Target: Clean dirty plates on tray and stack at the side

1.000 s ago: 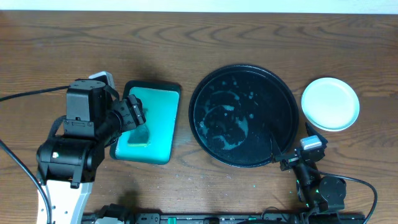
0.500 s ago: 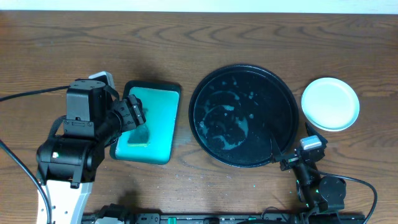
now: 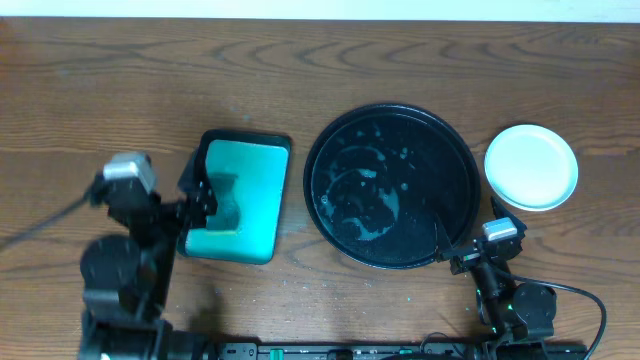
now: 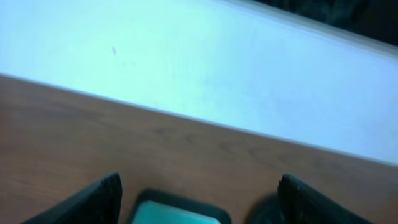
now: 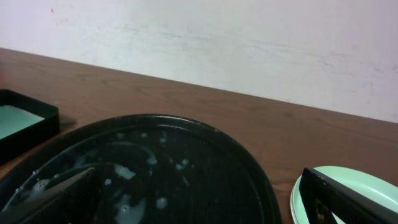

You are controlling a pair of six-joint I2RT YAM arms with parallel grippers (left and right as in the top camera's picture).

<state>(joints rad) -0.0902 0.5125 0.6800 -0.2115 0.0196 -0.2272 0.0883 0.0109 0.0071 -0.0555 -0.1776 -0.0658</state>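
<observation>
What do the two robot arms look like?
Both arms are black. The left arm has rounded black housings, a pale grey block on top and a black cable running off left. The right arm carries a small silver block and a thin black cable looping right. The fingers are dark.

Along the far edge, from 10 to 2 o'clock, the tabletop is bare wood. Across the middle, the green tray, the black tray and the plates at 3 o'clock leave only narrow lanes between them.
</observation>
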